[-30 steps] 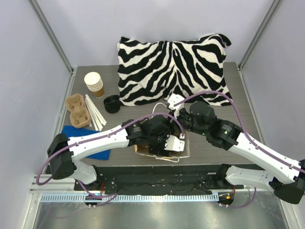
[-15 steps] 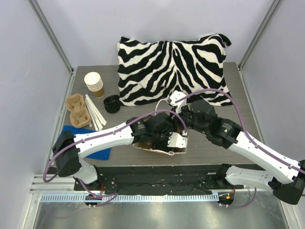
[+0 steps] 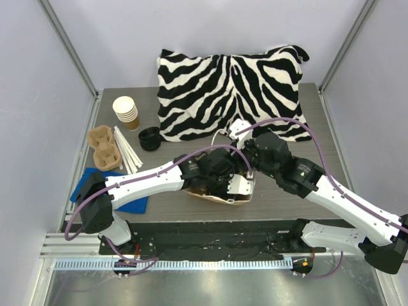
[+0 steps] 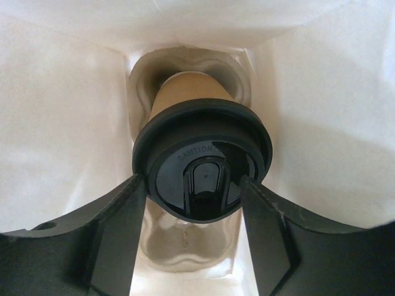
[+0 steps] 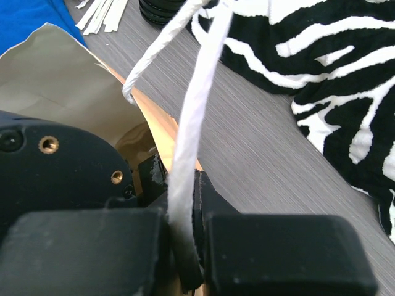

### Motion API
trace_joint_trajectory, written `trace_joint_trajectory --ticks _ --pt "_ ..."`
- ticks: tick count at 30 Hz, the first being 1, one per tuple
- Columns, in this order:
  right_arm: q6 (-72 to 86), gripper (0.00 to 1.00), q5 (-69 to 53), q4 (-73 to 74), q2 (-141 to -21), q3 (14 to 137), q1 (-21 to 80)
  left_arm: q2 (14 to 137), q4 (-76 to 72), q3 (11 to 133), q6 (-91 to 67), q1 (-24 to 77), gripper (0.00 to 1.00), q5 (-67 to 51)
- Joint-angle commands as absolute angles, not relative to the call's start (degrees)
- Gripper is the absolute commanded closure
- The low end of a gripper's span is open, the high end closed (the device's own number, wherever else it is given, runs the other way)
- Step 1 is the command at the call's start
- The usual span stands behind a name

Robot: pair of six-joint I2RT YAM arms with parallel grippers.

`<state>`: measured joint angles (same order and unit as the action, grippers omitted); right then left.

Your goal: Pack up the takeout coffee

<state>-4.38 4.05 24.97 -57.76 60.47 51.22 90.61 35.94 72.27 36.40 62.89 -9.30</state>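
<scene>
Zebra-print pillow (image 3: 233, 92) along the desk's (image 3: 328, 143) far edge. Stack of lidless paper cups (image 3: 125, 112) near far-left corner, black lids (image 3: 150, 138) close by. Cardboard cup carrier (image 3: 105, 148), white sticks (image 3: 127, 153), blue cloth (image 3: 135, 205) along left edge.

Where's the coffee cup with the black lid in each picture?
Top view: not visible; the left tool covers the paper bag.
Left wrist: the coffee cup is in the centre, inside the bag, between the tool's sides.
Right wrist: not in it.
Shared landmark: the paper bag.
</scene>
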Motion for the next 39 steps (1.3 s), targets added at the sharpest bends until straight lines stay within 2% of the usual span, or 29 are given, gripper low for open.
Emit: trace_joint_trajectory --ticks 1,15,31,32,33,39 --pt "-5.6 0.99 -4.4 21.5 -58.3 60.2 53.8 92.9 32.4 74.4 34.3 61.8 0.29 -9.8" --pt "-9.7 0.99 -4.5 23.0 -56.4 59.7 50.4 88.2 38.9 78.4 34.6 59.4 0.18 -13.6" --pt "-10.3 0.99 -4.5 24.1 -56.7 59.9 50.3 85.3 37.5 76.8 35.2 58.8 0.10 -10.0" --pt "-10.3 0.99 -4.6 24.2 -56.7 60.0 50.2 84.8 37.4 76.4 35.3 58.8 0.02 -10.1" --pt "-10.2 0.99 -4.5 24.2 -56.8 59.9 50.0 84.7 37.6 76.3 35.5 58.8 0.00 -10.3" --pt "-9.6 0.99 -4.8 24.4 -57.9 60.3 48.8 83.7 38.2 75.7 36.4 58.8 0.00 -11.6"
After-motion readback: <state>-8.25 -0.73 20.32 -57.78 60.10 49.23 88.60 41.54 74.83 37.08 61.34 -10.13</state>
